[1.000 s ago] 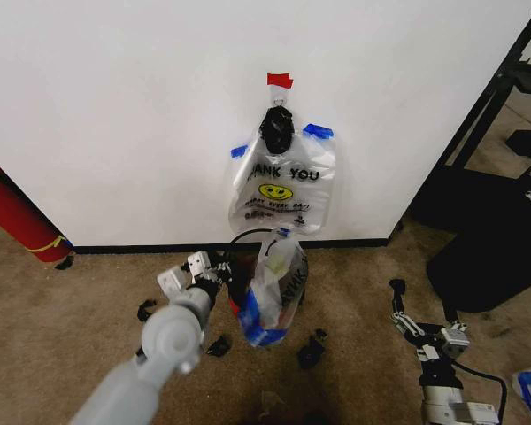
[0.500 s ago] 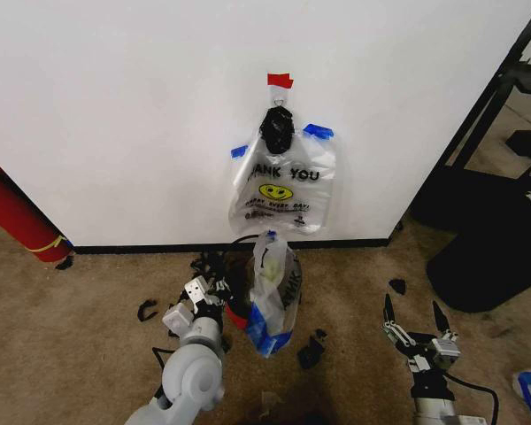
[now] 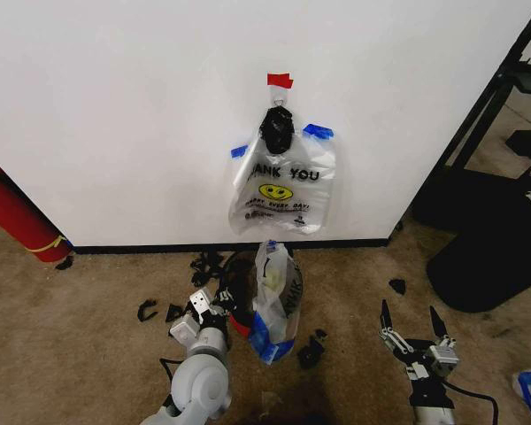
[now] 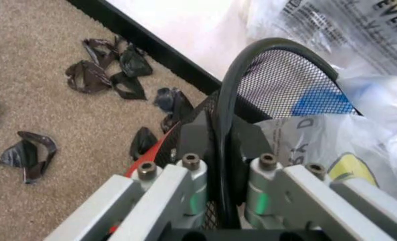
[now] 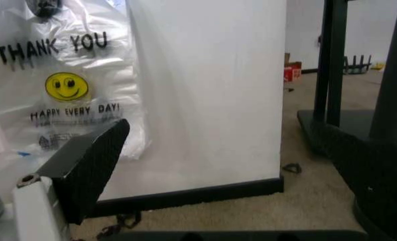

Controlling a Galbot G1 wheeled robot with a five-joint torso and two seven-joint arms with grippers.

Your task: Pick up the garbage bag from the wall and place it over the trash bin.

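Observation:
The trash bin (image 3: 237,317), black mesh with a red lower body, stands on the carpet just below the white wall (image 3: 115,115). The garbage bag (image 3: 275,297), crinkly clear plastic with blue patches, sits upright in and over the bin's mouth. My left gripper (image 3: 209,305) is at the bin's left side. In the left wrist view its fingers (image 4: 188,173) close on either side of the bin's black rim (image 4: 226,95), with the garbage bag (image 4: 318,103) bulging behind the mesh. My right gripper (image 3: 411,326) stands open over the carpet to the bin's right, holding nothing.
A clear bag printed "THANK YOU" (image 3: 283,188) hangs on the wall above the bin, taped blue at its corners. Black scraps (image 3: 311,352) litter the carpet around the bin. A red cylinder (image 3: 16,212) leans at the left. A black stand (image 3: 487,239) blocks the right.
My left arm has drawn back toward me with its gripper at the bin's rim, and bin and bag have shifted slightly my way. The right gripper has stayed open.

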